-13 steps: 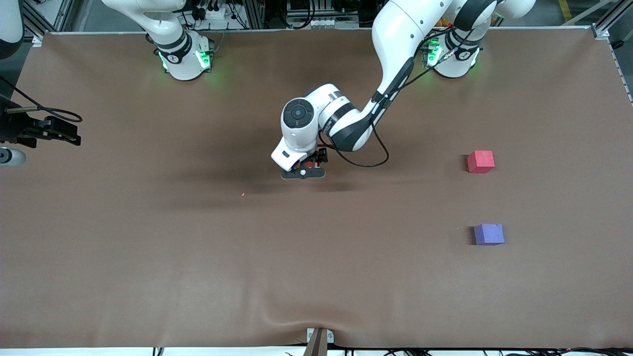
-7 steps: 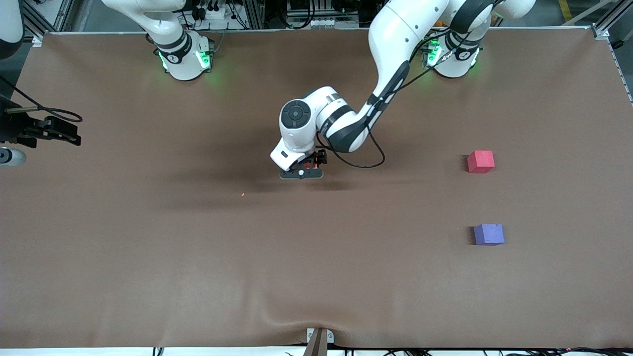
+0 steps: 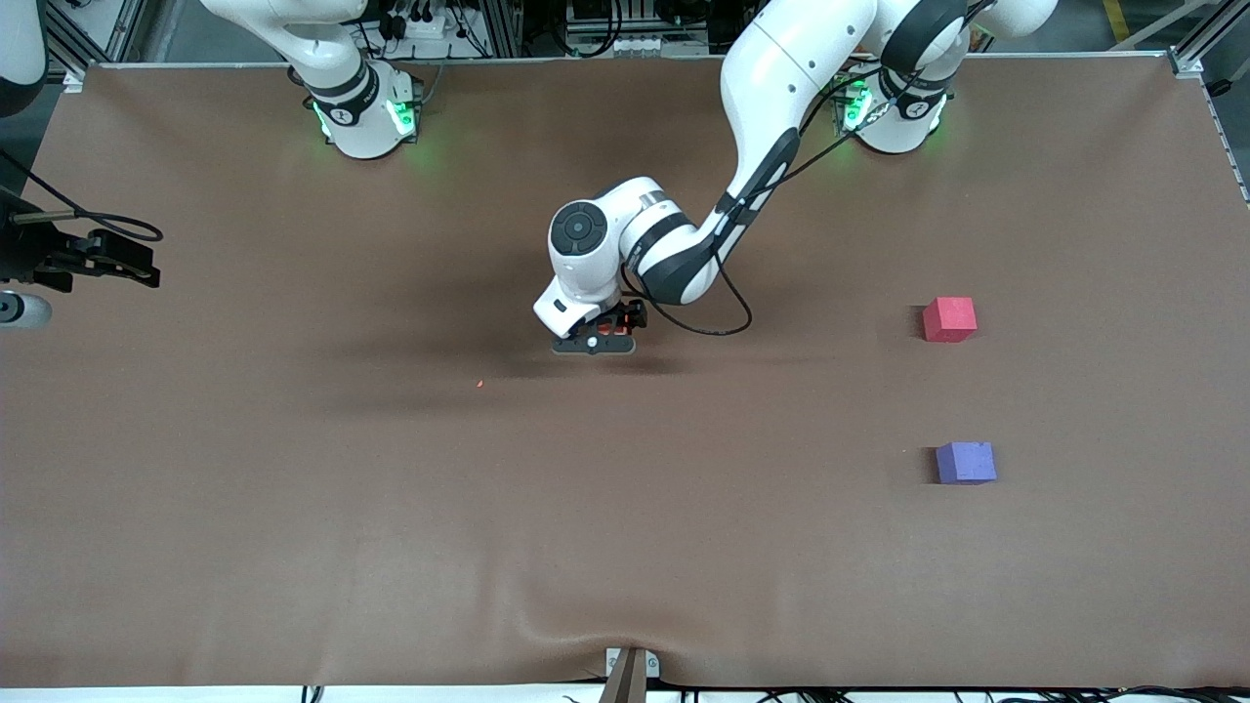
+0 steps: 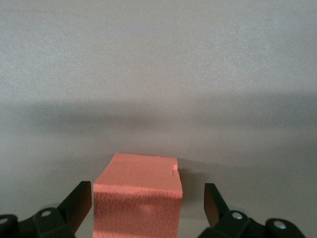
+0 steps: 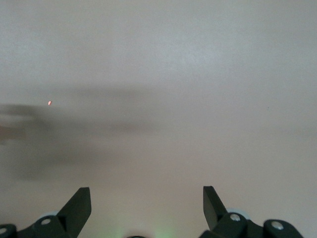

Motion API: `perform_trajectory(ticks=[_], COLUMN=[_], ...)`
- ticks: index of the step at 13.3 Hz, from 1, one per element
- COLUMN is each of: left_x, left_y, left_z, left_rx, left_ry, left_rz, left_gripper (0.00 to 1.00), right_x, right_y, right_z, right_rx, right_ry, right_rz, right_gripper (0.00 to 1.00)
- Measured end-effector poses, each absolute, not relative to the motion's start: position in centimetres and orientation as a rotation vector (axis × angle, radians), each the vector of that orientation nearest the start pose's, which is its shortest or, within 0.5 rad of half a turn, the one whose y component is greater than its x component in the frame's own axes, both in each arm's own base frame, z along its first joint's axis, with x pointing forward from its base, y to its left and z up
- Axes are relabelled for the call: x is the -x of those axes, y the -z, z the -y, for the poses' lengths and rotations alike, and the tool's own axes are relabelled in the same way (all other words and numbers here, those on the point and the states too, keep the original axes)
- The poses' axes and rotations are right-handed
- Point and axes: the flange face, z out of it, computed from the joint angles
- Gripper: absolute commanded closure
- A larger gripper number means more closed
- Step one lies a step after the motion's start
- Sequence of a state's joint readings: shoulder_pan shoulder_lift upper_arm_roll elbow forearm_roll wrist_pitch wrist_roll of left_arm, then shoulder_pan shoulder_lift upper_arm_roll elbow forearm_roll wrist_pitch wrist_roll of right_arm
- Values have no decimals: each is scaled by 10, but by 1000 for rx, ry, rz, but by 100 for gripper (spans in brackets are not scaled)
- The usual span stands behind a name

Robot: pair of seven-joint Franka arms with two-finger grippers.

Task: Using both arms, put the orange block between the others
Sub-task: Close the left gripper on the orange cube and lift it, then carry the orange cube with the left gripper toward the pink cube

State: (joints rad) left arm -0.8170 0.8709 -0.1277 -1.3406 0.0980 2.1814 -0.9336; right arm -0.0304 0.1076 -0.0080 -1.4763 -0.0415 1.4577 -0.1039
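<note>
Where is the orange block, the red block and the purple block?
orange block (image 4: 137, 198): left wrist view, its top face, between the open fingers.
red block (image 3: 949, 318): front view, middle of its top face.
purple block (image 3: 966, 462): front view, middle of its top face.

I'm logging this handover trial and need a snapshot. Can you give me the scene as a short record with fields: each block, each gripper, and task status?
orange block: on the table near its middle, between the open fingers of the left gripper, gaps on both sides
red-pink cube: toward the left arm's end of the table
purple-blue cube: nearer the front camera than the red-pink cube, a gap between the two
left gripper: low around the orange block, open, not gripping
right gripper: open, empty, waiting at the right arm's end of the table
status: orange block not yet between the others
</note>
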Motion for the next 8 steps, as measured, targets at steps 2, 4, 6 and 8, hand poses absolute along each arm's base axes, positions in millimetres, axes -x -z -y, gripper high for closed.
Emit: perform_trajectory(ticks=[2,4,6,8], left_x=[-452,-447,-433,-426], left_y=[-204,-202,-199,-199], left_z=[583,586,593,599], left_rx=[3136,3134,3128,3127], left_ry=[-42,-47,-56,-55], left_rz=[-39,-49,-80,-98], left_gripper=[19,69,100,100], right_x=[-574,-574,-574,-574], right_y=[-599,-599,-599,-599], right_z=[27,27,27,26], right_rx=[3167,3167,3167,3167], right_ry=[-205,-205,-205,-205], right_rz=[101,101,101,101], right_gripper=[0,0,0,0])
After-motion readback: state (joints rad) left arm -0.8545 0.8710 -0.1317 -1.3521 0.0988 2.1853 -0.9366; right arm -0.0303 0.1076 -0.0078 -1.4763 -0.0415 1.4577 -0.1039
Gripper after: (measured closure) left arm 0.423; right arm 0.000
